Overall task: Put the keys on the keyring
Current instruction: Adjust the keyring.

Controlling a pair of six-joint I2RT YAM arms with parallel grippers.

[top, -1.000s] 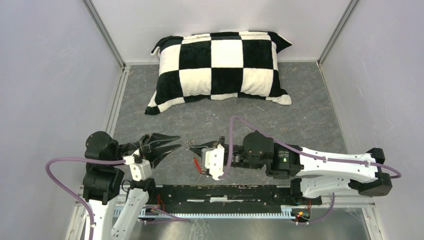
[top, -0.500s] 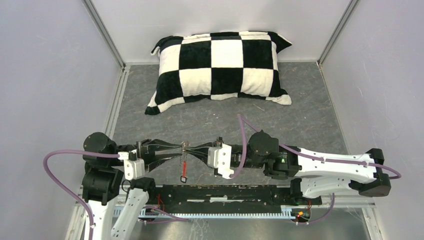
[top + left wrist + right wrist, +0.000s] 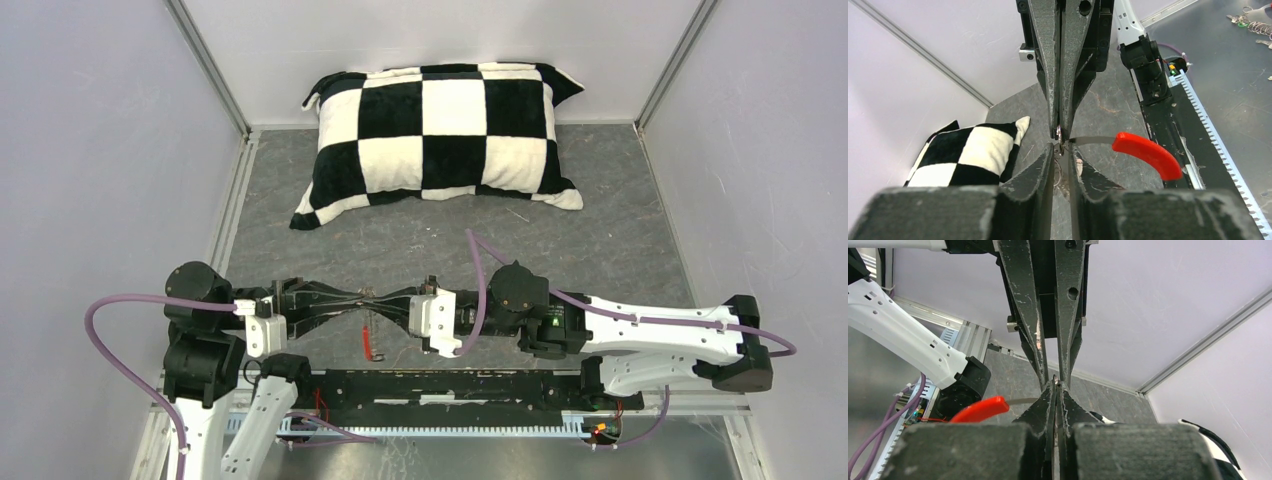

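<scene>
My two grippers meet tip to tip above the mat. The right gripper (image 3: 381, 294) (image 3: 1056, 387) is shut on the silvery end of the keyring (image 3: 1059, 134). From there a thin grey band runs to the keyring's red section (image 3: 1148, 154) (image 3: 979, 410), which hangs below the tips (image 3: 372, 342). The left gripper (image 3: 361, 294) (image 3: 1062, 150) has its fingertips either side of that same silvery end, with a narrow gap still showing. Through this gap some thin wire loops (image 3: 1064, 176) hang above the mat. I cannot make out the keys.
A black-and-white checked pillow (image 3: 440, 130) (image 3: 968, 150) lies at the far end of the grey mat. A black rail (image 3: 450, 385) runs along the near edge. Small metal rings (image 3: 1250, 22) lie outside the cell. Grey walls close in on three sides.
The right gripper has moved in towards the left one and they now meet at their tips. The left jaws have narrowed. The red section, first beside the right gripper, now hangs under the meeting point.
</scene>
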